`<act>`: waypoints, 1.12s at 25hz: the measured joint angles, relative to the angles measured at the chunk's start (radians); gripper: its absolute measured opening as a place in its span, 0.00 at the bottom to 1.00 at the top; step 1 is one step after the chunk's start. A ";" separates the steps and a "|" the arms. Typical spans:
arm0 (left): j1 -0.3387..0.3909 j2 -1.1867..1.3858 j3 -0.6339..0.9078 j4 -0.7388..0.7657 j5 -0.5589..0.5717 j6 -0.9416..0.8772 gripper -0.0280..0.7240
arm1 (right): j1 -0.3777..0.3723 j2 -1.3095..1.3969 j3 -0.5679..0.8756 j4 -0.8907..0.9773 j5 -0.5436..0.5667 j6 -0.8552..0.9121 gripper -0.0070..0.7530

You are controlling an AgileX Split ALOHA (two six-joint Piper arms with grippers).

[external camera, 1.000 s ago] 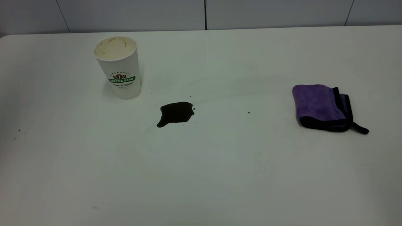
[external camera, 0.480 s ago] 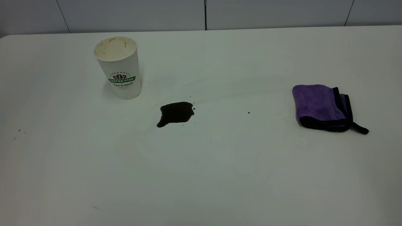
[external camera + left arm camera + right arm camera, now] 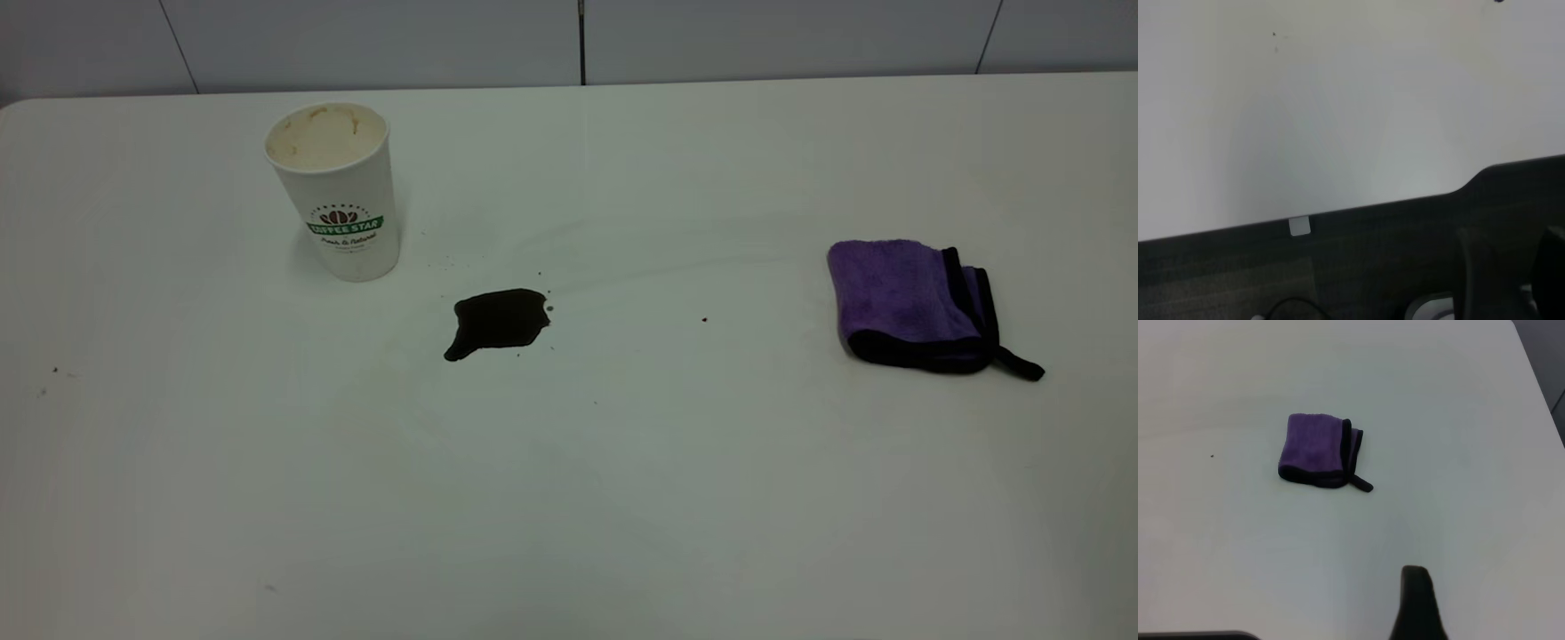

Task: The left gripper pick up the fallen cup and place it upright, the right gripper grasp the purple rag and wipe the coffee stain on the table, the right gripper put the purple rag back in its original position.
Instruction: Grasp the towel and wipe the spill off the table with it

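White table carries the upright cup, the coffee stain just beside it, and the purple rag well apart — clear of the right gripper; its jaws are open.

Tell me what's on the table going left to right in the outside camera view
cup, standing upright → coffee stain → small dark speck → purple rag, all on the table.
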 joint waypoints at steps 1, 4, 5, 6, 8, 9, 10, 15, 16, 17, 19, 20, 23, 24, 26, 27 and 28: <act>0.000 -0.036 0.030 0.006 -0.002 -0.004 0.36 | 0.000 0.000 0.000 0.000 0.000 0.000 0.78; 0.000 -0.149 0.091 0.015 -0.020 -0.020 0.36 | 0.000 0.000 0.000 0.000 0.000 0.000 0.78; 0.000 -0.172 0.106 0.016 -0.029 -0.026 0.36 | 0.000 0.000 0.000 0.000 0.000 0.000 0.78; 0.000 -0.196 0.116 0.017 -0.037 -0.032 0.36 | 0.000 0.000 0.000 0.000 0.000 0.000 0.78; 0.000 -0.231 0.124 0.018 -0.047 -0.036 0.36 | 0.000 0.000 0.000 0.000 0.000 0.000 0.78; 0.000 -0.242 0.125 0.018 -0.050 -0.037 0.36 | 0.000 0.000 0.000 0.000 0.000 0.000 0.78; 0.000 -0.254 0.125 0.019 -0.050 -0.037 0.36 | 0.000 0.000 0.000 0.000 0.000 0.000 0.78; 0.000 -0.321 0.126 0.036 -0.050 -0.046 0.36 | 0.000 0.000 0.000 0.000 0.000 0.000 0.78; 0.000 -0.330 0.126 0.036 -0.050 -0.047 0.36 | 0.000 0.000 0.000 0.000 0.000 0.000 0.78; 0.000 -0.340 0.126 0.036 -0.050 -0.047 0.36 | 0.000 0.000 0.000 0.000 0.000 0.000 0.78; 0.000 -0.356 0.126 0.037 -0.050 -0.047 0.36 | 0.000 0.000 0.000 0.000 0.000 0.000 0.78; 0.000 -0.362 0.126 0.037 -0.050 -0.047 0.36 | 0.000 0.000 0.000 0.000 0.000 0.000 0.78; 0.000 -0.366 0.126 0.037 -0.050 -0.048 0.36 | 0.000 0.000 0.000 0.000 0.000 0.000 0.78; 0.000 -0.366 0.126 0.037 -0.050 -0.048 0.36 | 0.000 0.000 0.000 0.000 0.000 0.000 0.78; 0.000 -0.366 0.126 0.037 -0.050 -0.048 0.36 | 0.000 0.000 0.000 0.000 0.000 0.000 0.78; 0.000 -0.366 0.126 0.037 -0.050 -0.048 0.36 | 0.000 0.000 0.000 0.000 0.000 0.000 0.78; 0.000 -0.366 0.126 0.037 -0.050 -0.048 0.36 | 0.000 0.000 0.000 0.000 0.000 0.000 0.78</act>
